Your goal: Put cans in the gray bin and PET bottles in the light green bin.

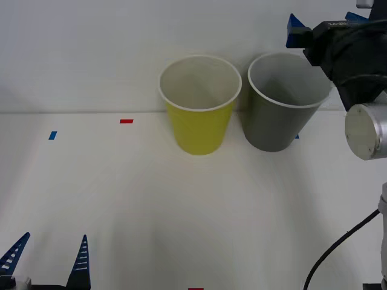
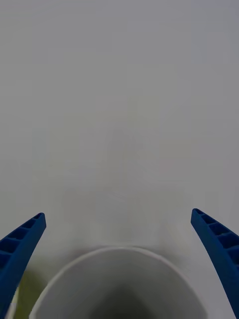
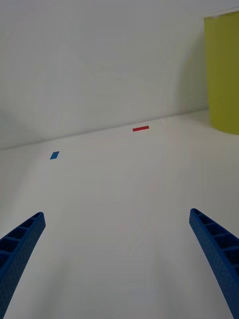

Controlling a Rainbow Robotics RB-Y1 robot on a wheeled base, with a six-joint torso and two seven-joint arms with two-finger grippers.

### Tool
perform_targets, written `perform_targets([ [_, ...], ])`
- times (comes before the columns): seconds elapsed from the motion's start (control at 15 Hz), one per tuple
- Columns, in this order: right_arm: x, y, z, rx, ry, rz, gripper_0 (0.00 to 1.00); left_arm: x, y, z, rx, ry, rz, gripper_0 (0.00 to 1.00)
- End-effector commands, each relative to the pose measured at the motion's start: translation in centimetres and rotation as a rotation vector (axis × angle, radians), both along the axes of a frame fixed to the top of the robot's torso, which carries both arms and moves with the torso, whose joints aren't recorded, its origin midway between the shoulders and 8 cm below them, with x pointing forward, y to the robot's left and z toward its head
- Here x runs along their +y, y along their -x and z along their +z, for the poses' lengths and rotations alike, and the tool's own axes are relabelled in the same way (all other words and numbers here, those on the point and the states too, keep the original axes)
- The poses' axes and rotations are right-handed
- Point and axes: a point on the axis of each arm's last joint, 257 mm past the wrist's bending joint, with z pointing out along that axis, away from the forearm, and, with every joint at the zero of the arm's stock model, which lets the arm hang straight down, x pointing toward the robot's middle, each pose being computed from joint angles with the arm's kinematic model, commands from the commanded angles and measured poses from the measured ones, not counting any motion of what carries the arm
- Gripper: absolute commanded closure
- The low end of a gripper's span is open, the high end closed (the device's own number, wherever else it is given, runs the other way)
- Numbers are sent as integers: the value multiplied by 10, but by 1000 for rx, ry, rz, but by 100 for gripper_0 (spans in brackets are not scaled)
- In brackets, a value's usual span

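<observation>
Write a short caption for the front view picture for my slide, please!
Right claw open above the gray bin, beside the green bin, left claw open low.

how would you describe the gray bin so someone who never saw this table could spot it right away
At the far edge of the white table, against the wall, two tall tapered round plastic bins stand side by side. The gray bin is the one on the robot's right, under the raised right gripper. It is dark gray, while the yellow-green bin beside it is bright.
</observation>
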Motion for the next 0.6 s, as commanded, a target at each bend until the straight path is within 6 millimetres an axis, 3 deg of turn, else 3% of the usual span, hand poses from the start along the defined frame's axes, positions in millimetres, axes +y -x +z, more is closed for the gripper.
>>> perform_targets([
  [0.07, -6, 35, -10, -6, -9, 13, 0, 0, 0, 0, 0, 0, 0, 0],
  [0.6, -16, 101, -50, -128, -29, 40, 0, 0, 0, 0, 0, 0, 0, 0],
])
